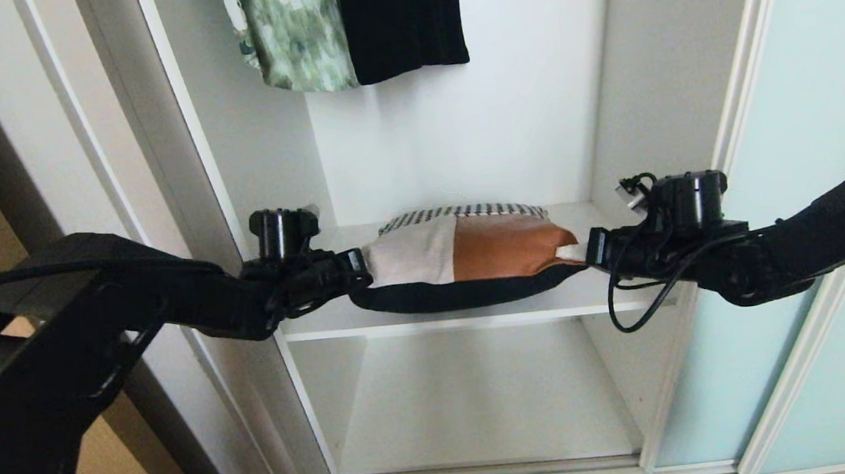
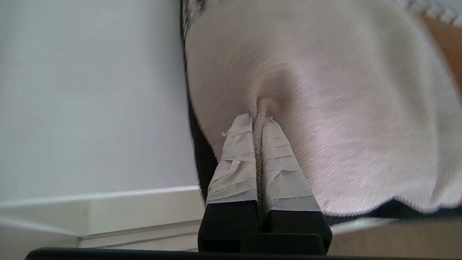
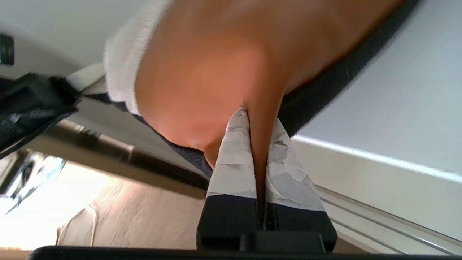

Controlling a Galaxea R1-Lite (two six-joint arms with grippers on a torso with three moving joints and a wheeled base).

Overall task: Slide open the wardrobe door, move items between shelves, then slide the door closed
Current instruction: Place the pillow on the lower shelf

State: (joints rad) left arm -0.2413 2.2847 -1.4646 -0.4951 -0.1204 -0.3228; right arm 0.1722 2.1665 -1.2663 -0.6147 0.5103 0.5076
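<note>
inside the white wardrobe, left pincer [image 1: 360, 269] and right pincer [image 1: 589, 249] each pinch the cushion [image 1: 464, 258], its underside hidden.

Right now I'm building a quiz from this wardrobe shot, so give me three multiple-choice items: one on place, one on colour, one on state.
1. Where is the cushion?
A. on the floor
B. at the upper shelf, between both grippers
C. hanging from the rail

2. What colour is the patch the right gripper pinches?
A. rust-brown
B. green
C. blue

3. How is the left gripper?
A. wide open
B. shut on nothing
C. shut on the cushion

Answers: 1 B, the head view shows it at shelf level with the left gripper at one end and the right gripper at the other. 2 A, brown fabric sits between its fingers. 3 C, beige cloth is nipped between its fingers.
</note>
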